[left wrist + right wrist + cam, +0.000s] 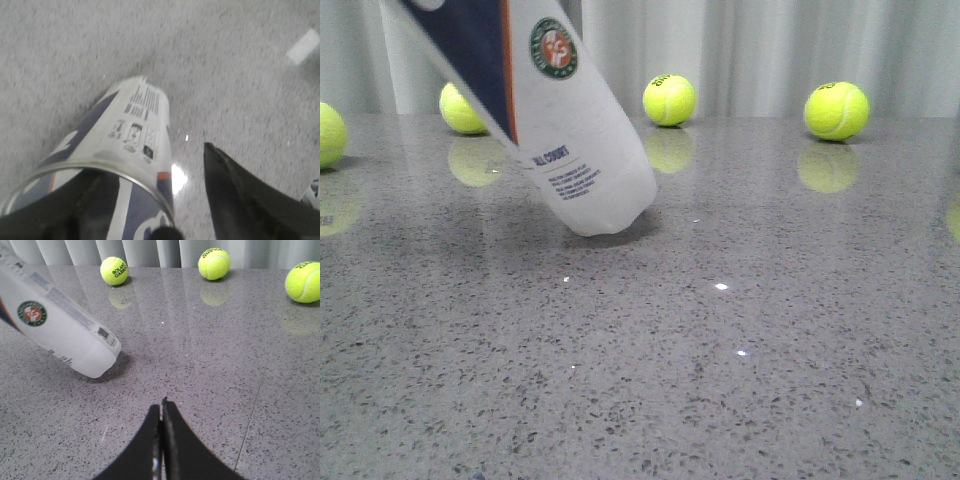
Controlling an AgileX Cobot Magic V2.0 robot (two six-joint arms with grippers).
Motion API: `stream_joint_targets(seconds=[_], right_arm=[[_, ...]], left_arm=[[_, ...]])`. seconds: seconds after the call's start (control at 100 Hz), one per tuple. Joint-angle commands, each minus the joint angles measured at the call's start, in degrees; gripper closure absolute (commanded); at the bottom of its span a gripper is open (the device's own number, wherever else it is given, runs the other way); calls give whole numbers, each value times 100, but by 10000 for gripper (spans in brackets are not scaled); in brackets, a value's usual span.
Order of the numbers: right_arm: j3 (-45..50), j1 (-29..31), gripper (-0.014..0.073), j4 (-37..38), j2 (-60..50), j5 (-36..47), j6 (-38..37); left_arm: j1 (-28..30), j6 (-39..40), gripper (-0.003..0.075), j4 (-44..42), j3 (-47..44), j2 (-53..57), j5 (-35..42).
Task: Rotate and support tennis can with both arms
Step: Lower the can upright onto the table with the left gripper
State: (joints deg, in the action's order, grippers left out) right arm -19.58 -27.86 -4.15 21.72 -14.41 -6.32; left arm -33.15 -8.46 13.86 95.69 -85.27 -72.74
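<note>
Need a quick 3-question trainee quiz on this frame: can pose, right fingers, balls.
1. True or false: the tennis can stands upright on the table.
2. The right gripper fingers are: A) closed together, holding nothing B) clamped on the can C) holding a ball.
3. Fill in: the front view shows ___ tennis balls.

Key:
1. False. It is tilted, only its lower end on the table.
2. A.
3. Four, one cut off at the left edge.
</note>
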Motion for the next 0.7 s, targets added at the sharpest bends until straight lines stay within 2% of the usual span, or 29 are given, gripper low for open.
stream_joint_targets(seconds=[0.0, 0.24, 0.69], right_arm=[[-149, 10, 651, 41, 22, 431, 11], [-149, 10, 651, 41, 22, 431, 11], [-149, 10, 651, 41, 22, 431, 11]], left_arm=[[-52, 45, 332, 347, 605, -103, -21], [-52, 45, 333, 710, 1438, -709, -21], [-52, -78, 333, 1348, 1449, -751, -21]])
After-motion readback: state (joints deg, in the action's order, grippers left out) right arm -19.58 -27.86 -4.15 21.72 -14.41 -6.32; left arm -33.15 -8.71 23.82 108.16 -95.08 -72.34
